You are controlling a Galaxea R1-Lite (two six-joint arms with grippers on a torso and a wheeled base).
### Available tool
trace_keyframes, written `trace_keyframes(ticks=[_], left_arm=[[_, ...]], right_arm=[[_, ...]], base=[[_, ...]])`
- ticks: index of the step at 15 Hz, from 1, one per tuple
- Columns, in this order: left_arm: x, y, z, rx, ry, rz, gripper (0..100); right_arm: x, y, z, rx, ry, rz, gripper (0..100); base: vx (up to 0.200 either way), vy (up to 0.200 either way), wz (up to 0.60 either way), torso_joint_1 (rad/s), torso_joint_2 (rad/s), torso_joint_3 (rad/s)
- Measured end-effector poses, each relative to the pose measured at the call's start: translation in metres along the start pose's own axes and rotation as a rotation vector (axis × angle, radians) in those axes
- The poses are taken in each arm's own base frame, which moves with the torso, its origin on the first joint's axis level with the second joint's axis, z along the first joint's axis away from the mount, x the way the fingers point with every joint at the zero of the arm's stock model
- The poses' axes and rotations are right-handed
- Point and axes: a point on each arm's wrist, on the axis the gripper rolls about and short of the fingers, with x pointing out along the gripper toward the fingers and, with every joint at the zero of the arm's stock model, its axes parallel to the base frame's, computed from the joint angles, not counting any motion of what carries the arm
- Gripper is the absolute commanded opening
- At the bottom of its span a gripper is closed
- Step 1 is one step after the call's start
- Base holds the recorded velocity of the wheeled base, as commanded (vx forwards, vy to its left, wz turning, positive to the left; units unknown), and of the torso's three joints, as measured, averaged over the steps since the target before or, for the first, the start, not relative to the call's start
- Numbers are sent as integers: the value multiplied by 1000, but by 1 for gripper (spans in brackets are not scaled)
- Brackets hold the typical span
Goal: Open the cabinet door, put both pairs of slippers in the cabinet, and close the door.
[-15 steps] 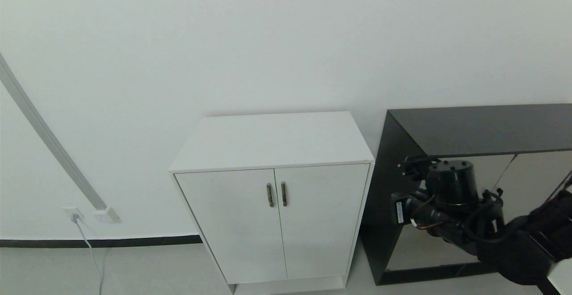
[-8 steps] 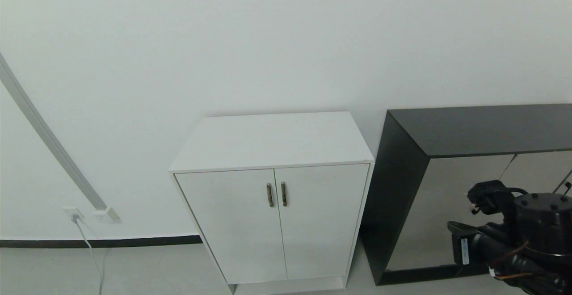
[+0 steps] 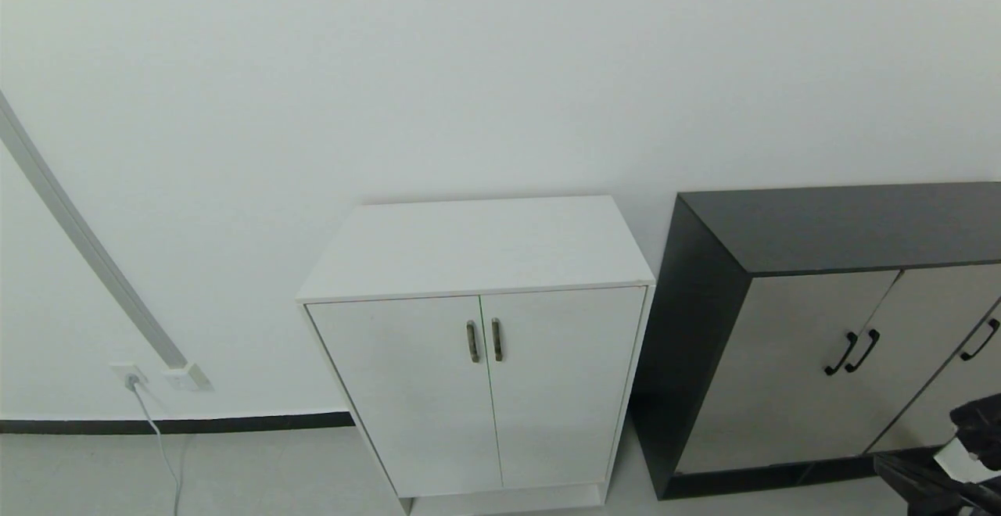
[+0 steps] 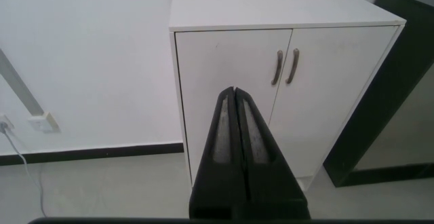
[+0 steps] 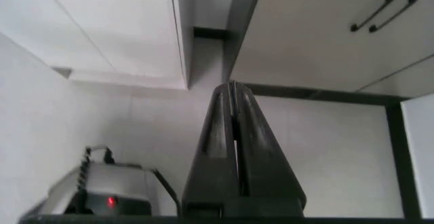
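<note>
- Head view: the white cabinet, a box-shaped piece of laminated board with two doors, stands on the pale grey floor against the plain white wall. Both doors are shut and flush. Its two upright metal bar handles lie side by side at the centre seam.
- Head view: just beside it, on the robot's right, stands the dark cabinet, a black-framed carcass with pale doors and curved black handles. A narrow gap separates the two pieces.
- Head view: on the wall to the left, a slanted grey cable duct runs down to a white wall socket. A pale cable hangs from the socket to the floor. A black skirting strip lines the foot of the wall.
- Left wrist view: the left gripper has its two dark fingers pressed together with nothing between them. It is held in the air facing the closed doors of the white cabinet, apart from them.
- Right wrist view: the right gripper likewise has its fingers closed on nothing. It sits low over the floor, facing the gap between the foot of the white cabinet and the dark cabinet.
</note>
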Motion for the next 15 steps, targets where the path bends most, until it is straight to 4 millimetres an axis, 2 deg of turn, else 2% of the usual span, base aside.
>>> trace_keyframes(ticks=[3,8,15], left_arm=[[0,0,0,0,0,-1,0],[0,0,0,0,0,0,0],[0,0,0,0,0,1,0]], right_arm=[[-26,-8,-16,-76,14,67,0],[-60,-16,-54,-159,94,315,0],[-70,-18,-58,-139,9,383,0]], base=[[0,0,0,0,0,0],[0,0,0,0,0,0],[0,0,0,0,0,0]])
